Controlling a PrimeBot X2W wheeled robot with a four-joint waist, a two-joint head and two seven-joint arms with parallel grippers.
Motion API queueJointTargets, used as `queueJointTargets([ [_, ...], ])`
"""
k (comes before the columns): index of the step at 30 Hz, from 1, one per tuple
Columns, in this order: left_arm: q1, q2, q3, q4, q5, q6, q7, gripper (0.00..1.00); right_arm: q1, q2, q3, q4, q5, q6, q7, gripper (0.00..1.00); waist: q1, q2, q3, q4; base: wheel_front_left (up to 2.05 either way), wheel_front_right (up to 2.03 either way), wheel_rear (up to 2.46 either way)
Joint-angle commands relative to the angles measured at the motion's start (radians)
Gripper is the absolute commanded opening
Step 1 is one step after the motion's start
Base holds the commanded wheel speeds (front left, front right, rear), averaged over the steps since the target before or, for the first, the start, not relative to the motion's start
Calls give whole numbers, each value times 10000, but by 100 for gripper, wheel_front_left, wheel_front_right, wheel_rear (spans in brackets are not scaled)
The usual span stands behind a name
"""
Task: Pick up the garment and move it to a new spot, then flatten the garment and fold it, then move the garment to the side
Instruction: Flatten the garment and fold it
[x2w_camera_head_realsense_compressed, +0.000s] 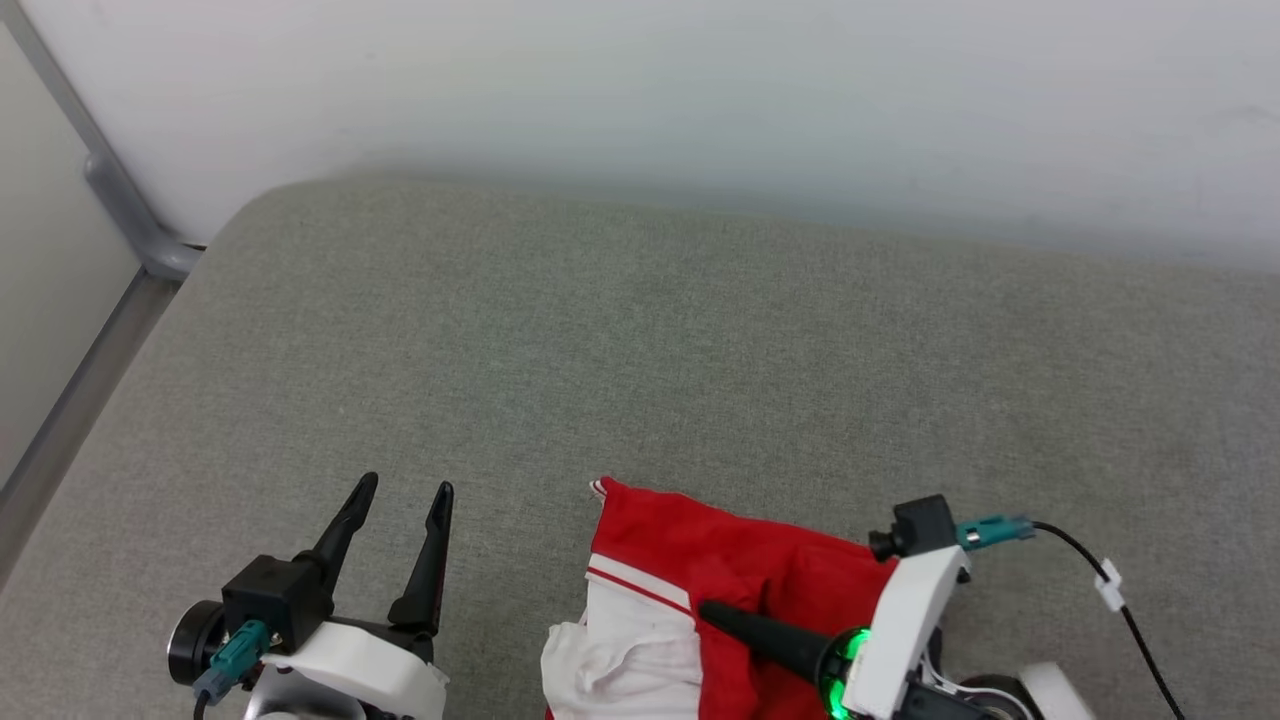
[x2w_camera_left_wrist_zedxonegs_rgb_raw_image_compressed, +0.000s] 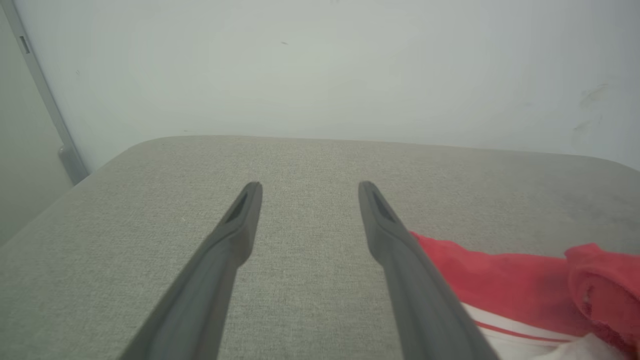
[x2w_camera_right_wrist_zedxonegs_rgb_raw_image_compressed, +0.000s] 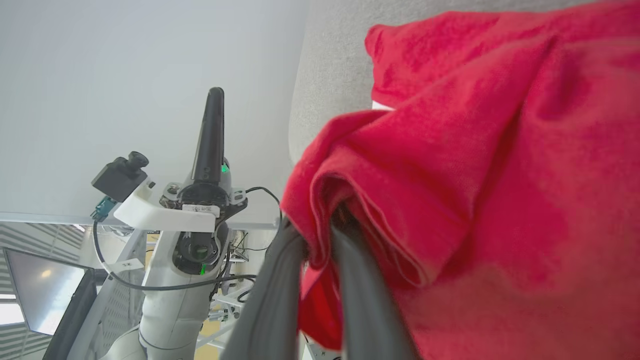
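The garment (x2w_camera_head_realsense_compressed: 740, 570) is red with a white sleeve and a red stripe. It lies bunched at the near edge of the grey padded surface (x2w_camera_head_realsense_compressed: 700, 340). My right gripper (x2w_camera_head_realsense_compressed: 712, 612) points left across it. In the right wrist view this gripper (x2w_camera_right_wrist_zedxonegs_rgb_raw_image_compressed: 324, 235) is shut on a fold of the red garment (x2w_camera_right_wrist_zedxonegs_rgb_raw_image_compressed: 475, 170), and the cloth hides its fingertips. My left gripper (x2w_camera_head_realsense_compressed: 405, 486) stands open to the left of the garment with nothing between its fingers. The left wrist view has its fingers (x2w_camera_left_wrist_zedxonegs_rgb_raw_image_compressed: 250, 200) spread over bare padding, with the garment (x2w_camera_left_wrist_zedxonegs_rgb_raw_image_compressed: 505, 280) at the lower right.
A pale wall rises behind the padded surface. A grey metal rail (x2w_camera_head_realsense_compressed: 120, 200) runs along the left side. A black cable (x2w_camera_head_realsense_compressed: 1120, 600) trails from my right wrist. My left gripper (x2w_camera_right_wrist_zedxonegs_rgb_raw_image_compressed: 214, 95) and a dark screen (x2w_camera_right_wrist_zedxonegs_rgb_raw_image_compressed: 40, 290) show in the right wrist view.
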Motion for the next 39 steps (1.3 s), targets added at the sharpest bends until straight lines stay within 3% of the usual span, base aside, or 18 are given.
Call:
queueJointTargets([
  [1,-199,-57,23,11,-41,-60,-47,100,-362,6,325,184,56,-1,-255,0,0,0,232,69,0,0,0],
  [8,-567,-141,74,136,-50,-168,-69,100,-1237,7,1666,1125,290,-1,-1375,0,0,0,842,58,0,0,0],
  [10,-648,-169,101,165,-32,-207,-73,100,-1363,8,1974,1350,406,-1,-1542,42,0,0,915,48,0,0,0],
  [11,-676,-188,120,177,-19,-233,-74,100,-1434,8,2105,1429,426,-1,-1626,85,0,0,940,45,0,0,0],
  [12,-698,-206,133,182,-3,-250,-75,100,-1497,7,2217,1497,486,-1,-1688,100,0,0,959,46,0,0,0],
  [20,-647,-338,287,258,123,-345,-78,100,-1833,-28,2938,1256,299,-1,-2152,100,0,0,814,12,0,0,0],
  [26,-474,-395,402,303,224,-401,-77,100,-2100,-762,3074,322,-1358,-1,-3650,100,0,0,591,-107,0,0,0],
  [32,-254,-430,561,290,336,-336,-78,100,-1623,-1174,1369,545,-3896,-1,-5621,100,0,0,311,-365,0,0,0],
  [39,-32,-453,676,273,408,-212,-78,100,-451,-988,-1678,32,-6598,-1,-6558,100,0,0,-7,-692,0,0,0],
])
